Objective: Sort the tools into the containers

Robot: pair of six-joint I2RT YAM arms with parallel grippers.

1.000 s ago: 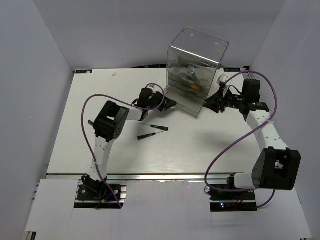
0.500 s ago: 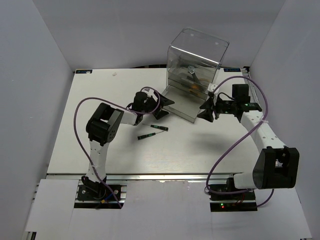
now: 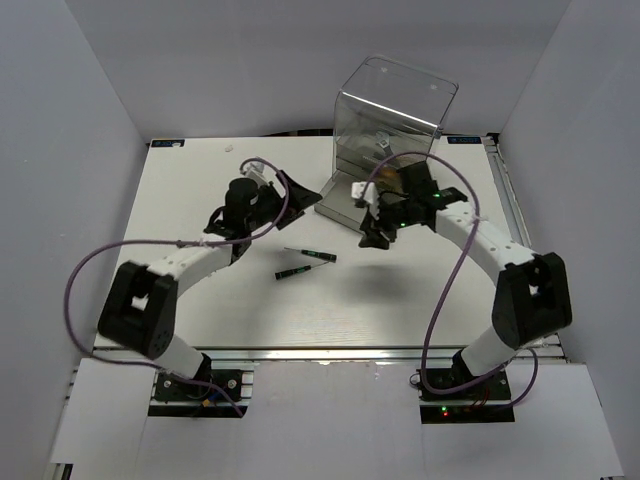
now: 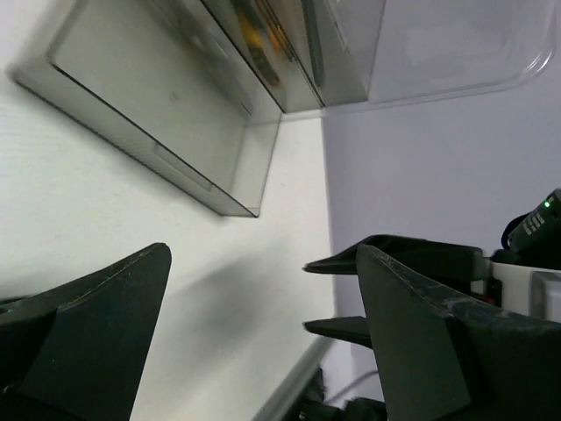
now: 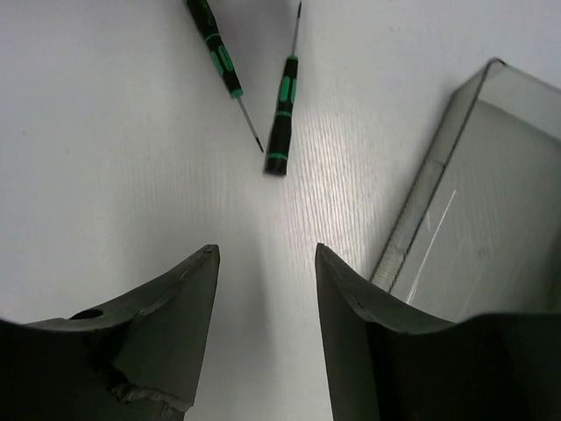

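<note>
Two black-green screwdrivers [image 3: 312, 255] [image 3: 294, 271] lie side by side on the white table, also seen in the right wrist view as screwdrivers [image 5: 217, 51] [image 5: 281, 116]. The smoky-grey cabinet [image 3: 395, 105] stands at the back, its bottom drawer [image 3: 336, 200] pulled out and bare inside. In the left wrist view this drawer [image 4: 166, 105] sits below a drawer holding yellow-handled tools [image 4: 252, 37]. My left gripper [image 3: 298, 197] [image 4: 263, 254] is open, left of the drawer. My right gripper [image 3: 366, 218] [image 5: 266, 254] is open above the table, in front of the drawer [image 5: 491, 202], with nothing between its fingers.
Purple cables [image 3: 455, 265] loop from both arms over the table. White walls close the table on three sides. The right gripper's fingertips [image 4: 346, 263] show just past my left gripper.
My left gripper opened and drew back to the left from the drawer front. The right arm swung left from the cabinet's right side to in front of the drawer, jaws wider.
</note>
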